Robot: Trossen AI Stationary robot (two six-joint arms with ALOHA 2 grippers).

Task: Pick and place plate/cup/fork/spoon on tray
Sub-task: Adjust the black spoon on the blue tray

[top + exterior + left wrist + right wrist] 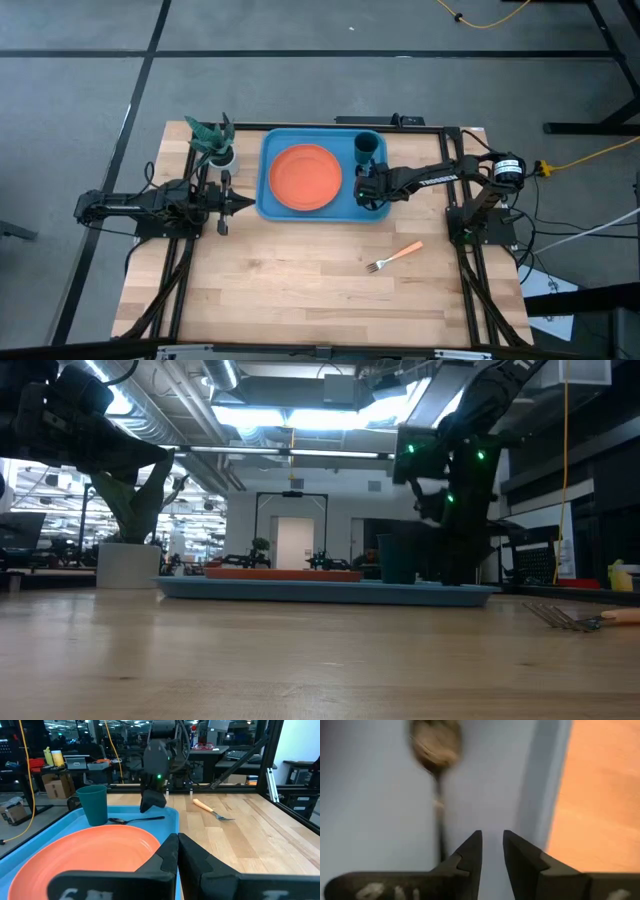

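The light-blue tray (275,145) lies at the table's far middle. The orange plate (305,177) rests flat on it, and the teal cup (366,148) stands upright in its far right corner. The dark spoon (135,820) lies flat on the tray floor near the cup; its bowl (435,742) shows in the right wrist view. My right gripper (368,192) hovers low over the tray's right part, fingers a little apart (492,845), with the spoon's handle beside one finger, not between them. The fork (395,257) lies on the table to the tray's near right. My left gripper (240,203) is shut and empty at the tray's left edge.
A small white pot with a green plant (220,150) stands just left of the tray's far left corner, close to my left arm. Bare wooden tabletop (300,290) stretches along the near side.
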